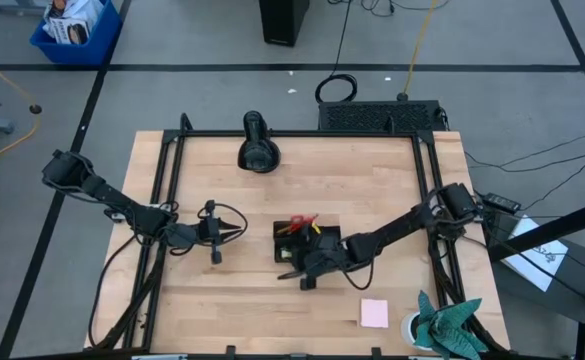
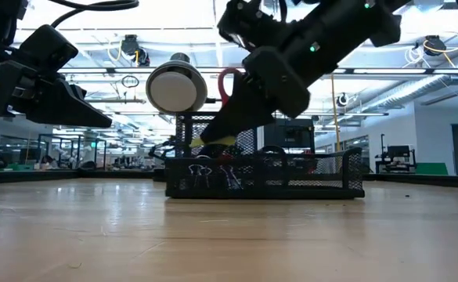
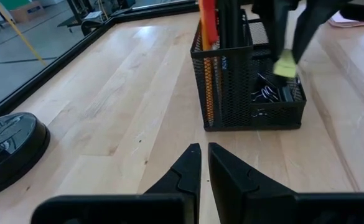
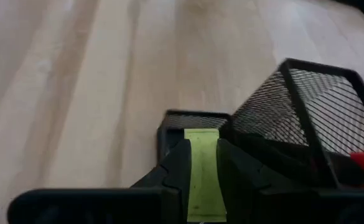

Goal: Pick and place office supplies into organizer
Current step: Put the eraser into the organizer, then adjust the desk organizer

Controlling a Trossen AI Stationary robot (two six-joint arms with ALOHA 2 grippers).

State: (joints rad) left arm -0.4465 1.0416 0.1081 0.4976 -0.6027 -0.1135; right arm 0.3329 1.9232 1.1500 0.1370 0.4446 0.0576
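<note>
Now, yellow-green piece (image 4: 201, 168) between right gripper (image 4: 200, 177) jaws (over organizer (image 4: 306, 118))

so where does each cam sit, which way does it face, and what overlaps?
High: overhead, straight down; both arms, organizer.
Low: table height, level across; right gripper over the organizer, left gripper waiting.
Left wrist: past its shut fingers toward the organizer.
Right wrist: down its fingers, clamped on the yellow-green piece above the organizer.
Shared: left wrist and low views both show that piece.
</note>
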